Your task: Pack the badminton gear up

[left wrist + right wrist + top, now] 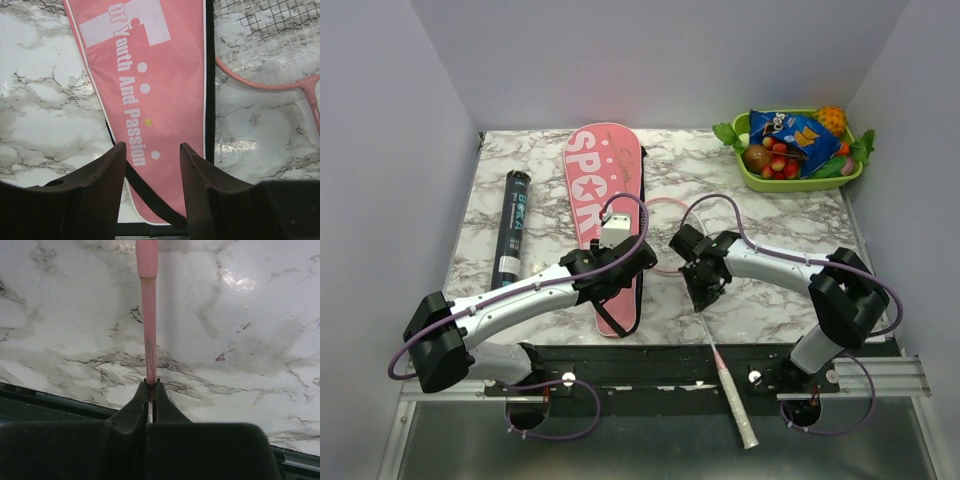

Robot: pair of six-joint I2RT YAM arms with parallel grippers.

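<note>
The pink racket bag with white lettering lies lengthwise mid-table, its black strap curling at the narrow near end. My left gripper hovers open over that narrow end, with nothing between its fingers. A pink-framed racket lies right of the bag, its head beside the bag's zip edge. My right gripper is shut on the racket's thin pink shaft; the white handle sticks out past the table's near edge. A dark tube lies at the left.
A green tray of fruit and a snack bag sits at the back right corner. Grey walls close in the table on three sides. A black rail with the arm bases runs along the near edge.
</note>
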